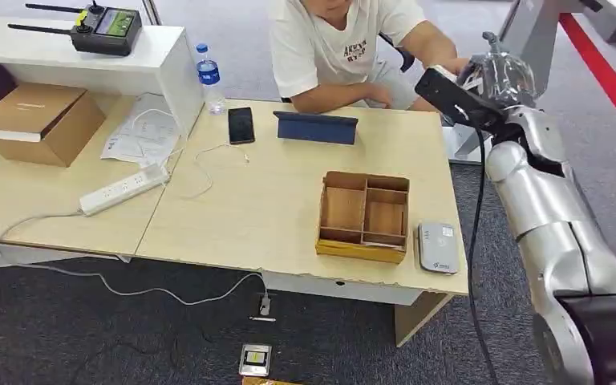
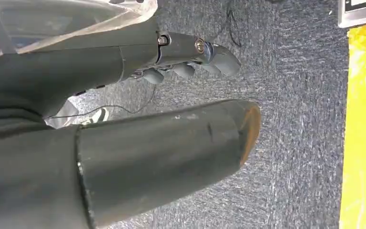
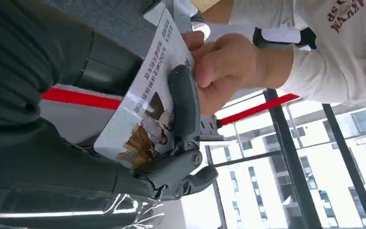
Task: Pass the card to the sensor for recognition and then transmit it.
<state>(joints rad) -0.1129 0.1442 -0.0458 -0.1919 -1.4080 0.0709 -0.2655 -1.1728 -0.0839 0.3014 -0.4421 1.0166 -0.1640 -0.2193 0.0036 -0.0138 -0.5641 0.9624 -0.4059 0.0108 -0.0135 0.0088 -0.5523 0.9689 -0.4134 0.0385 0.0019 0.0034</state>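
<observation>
In the right wrist view a white printed card [image 3: 147, 102] lies across my right hand [image 3: 178, 143], with a dark finger pressed over its face. A person's hand [image 3: 224, 67] grips the card's far end at the same time. From the head view my right hand [image 1: 501, 76] is raised beyond the table's right edge, beside the seated person [image 1: 345, 48]. The white card sensor [image 1: 438, 246] lies on the table near its front right corner. My left hand [image 2: 186, 55] hangs over the grey carpet with its fingers open and holding nothing.
A wooden compartment box [image 1: 364, 215] stands left of the sensor. A blue tablet case [image 1: 316, 127], a black phone [image 1: 241, 124], a water bottle [image 1: 209, 77], a power strip [image 1: 122, 190] and a cardboard box [image 1: 38, 122] sit on the table [image 1: 249, 208].
</observation>
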